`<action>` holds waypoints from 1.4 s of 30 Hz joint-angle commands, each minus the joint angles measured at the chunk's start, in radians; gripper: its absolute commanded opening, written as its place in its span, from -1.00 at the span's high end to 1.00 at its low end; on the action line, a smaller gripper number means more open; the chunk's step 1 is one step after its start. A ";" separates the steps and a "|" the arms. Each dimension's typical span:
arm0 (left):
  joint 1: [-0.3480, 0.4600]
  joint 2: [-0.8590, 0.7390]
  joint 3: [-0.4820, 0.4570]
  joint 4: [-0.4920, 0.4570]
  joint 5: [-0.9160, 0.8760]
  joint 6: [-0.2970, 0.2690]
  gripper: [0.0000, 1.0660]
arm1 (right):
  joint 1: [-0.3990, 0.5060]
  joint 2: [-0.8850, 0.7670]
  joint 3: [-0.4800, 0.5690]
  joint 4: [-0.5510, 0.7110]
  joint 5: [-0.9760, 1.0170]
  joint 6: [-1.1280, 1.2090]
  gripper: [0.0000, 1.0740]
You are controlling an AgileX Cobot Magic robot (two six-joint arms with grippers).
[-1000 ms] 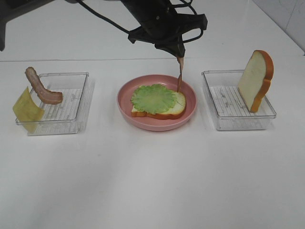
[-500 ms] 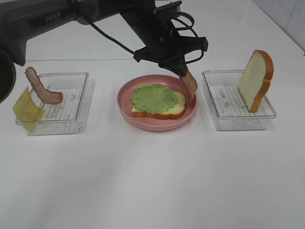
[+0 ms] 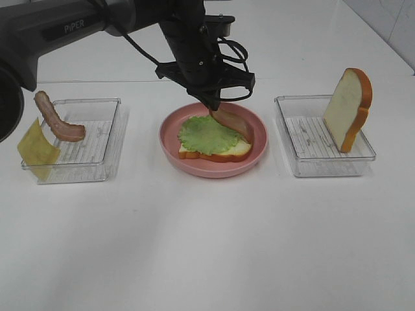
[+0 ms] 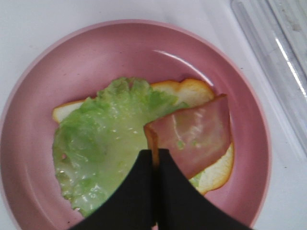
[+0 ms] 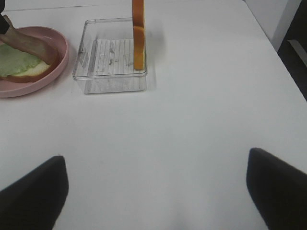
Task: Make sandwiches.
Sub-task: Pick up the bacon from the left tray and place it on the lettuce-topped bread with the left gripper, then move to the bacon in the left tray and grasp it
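Note:
On the pink plate (image 3: 194,165) lies a bread slice (image 3: 233,152) covered by green lettuce (image 3: 204,135). My left gripper (image 3: 215,107) hangs just above it, shut on one end of a brown bacon strip (image 3: 235,123). The strip slopes down over the right side of the lettuce and bread. The left wrist view shows the fingertips of the left gripper (image 4: 154,158) pinching the bacon strip (image 4: 194,136) over the lettuce (image 4: 100,143). My right gripper (image 5: 153,191) is open over bare table, with nothing between its fingers (image 5: 29,191); it is out of the exterior high view.
A clear tray (image 3: 97,162) on the left holds a second bacon strip (image 3: 58,120), with a yellow cheese square (image 3: 35,149) leaning on its left wall. The clear tray (image 3: 311,165) on the right holds an upright bread slice (image 3: 349,107). The black left arm (image 3: 97,19) spans the back left.
The left gripper has moved left and down over the plate. The bacon strip, hanging at the plate's right side before, now lies slanted across the lettuce and bread.

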 commanded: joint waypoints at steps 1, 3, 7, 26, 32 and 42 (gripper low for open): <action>-0.007 -0.002 -0.002 0.016 0.020 -0.015 1.00 | -0.003 -0.034 0.003 -0.009 -0.010 -0.002 -0.75; -0.007 -0.002 -0.002 0.015 0.028 -0.020 1.00 | -0.003 -0.034 0.003 -0.009 -0.010 -0.002 -0.75; -0.007 -0.002 -0.002 0.015 0.050 -0.041 1.00 | -0.003 -0.034 0.003 -0.009 -0.010 -0.002 -0.75; -0.007 -0.024 -0.002 0.090 0.121 -0.040 -0.90 | -0.003 -0.034 0.003 -0.009 -0.010 -0.002 -0.74; -0.007 -0.089 -0.003 0.124 0.187 -0.018 -0.90 | -0.003 -0.034 0.003 -0.009 -0.010 -0.002 -0.74; 0.054 -0.210 0.000 0.166 0.279 0.090 -0.89 | -0.003 -0.034 0.003 -0.009 -0.010 -0.003 -0.75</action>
